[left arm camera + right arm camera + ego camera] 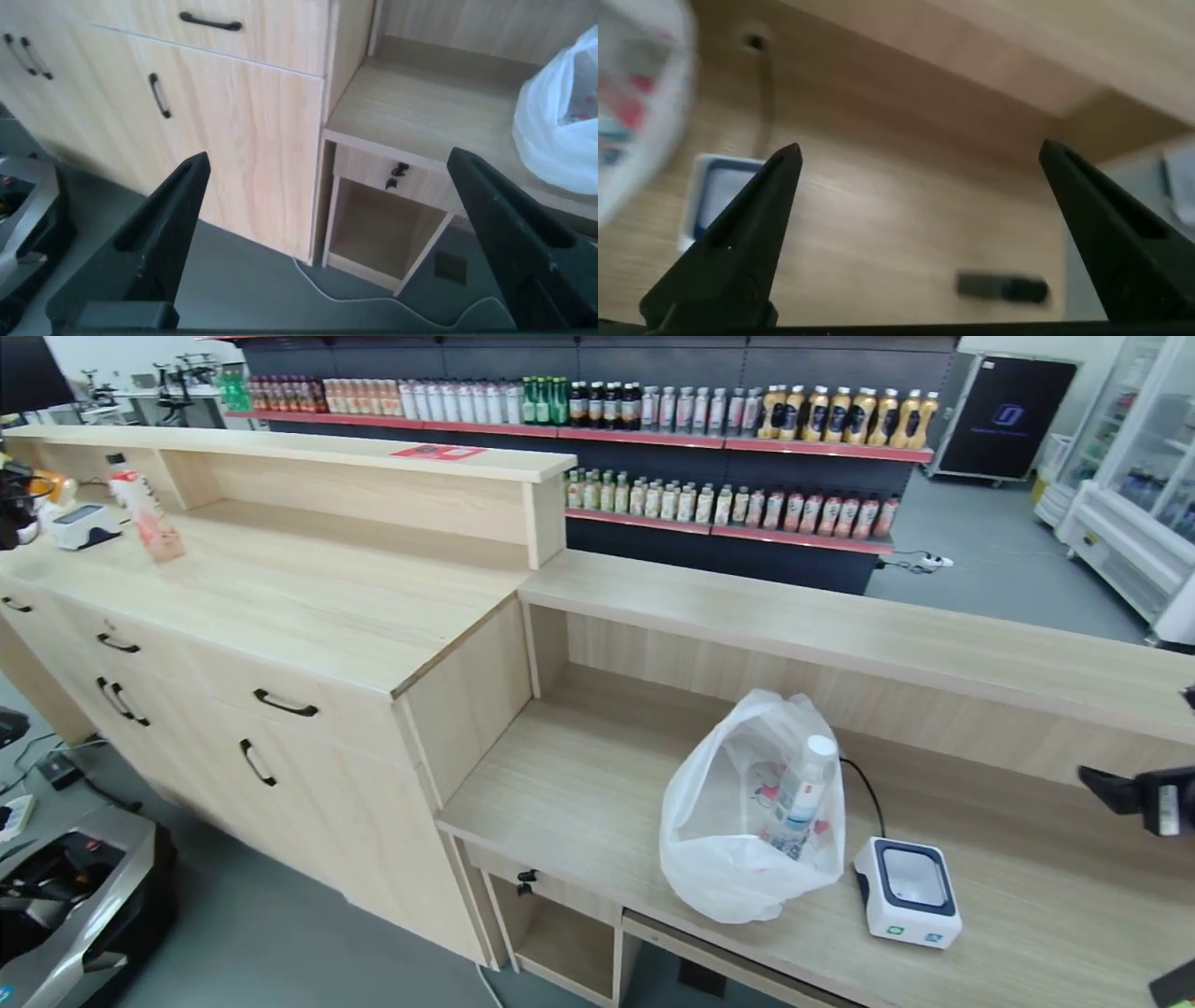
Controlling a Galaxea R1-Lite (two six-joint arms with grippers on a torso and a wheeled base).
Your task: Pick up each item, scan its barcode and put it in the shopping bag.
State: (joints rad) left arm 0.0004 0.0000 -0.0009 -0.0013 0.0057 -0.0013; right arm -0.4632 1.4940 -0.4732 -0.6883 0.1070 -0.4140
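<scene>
No text can be read. The flat red sign (pixel 439 452) on the top ledge of the light wooden table (pixel 308 607), the white emblem on the tall black cabinet (pixel 1006 429) and the label of the white-capped bottle (pixel 801 793) inside the white plastic shopping bag (pixel 709 840) are too small to make out.

Bright even indoor light, v. soft shadows — head view edges warped

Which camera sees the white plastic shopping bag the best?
The head view: the whole white plastic shopping bag sits on the wooden counter, white-capped bottle inside. The left wrist view cuts it off; the right wrist view catches a sliver.
</scene>
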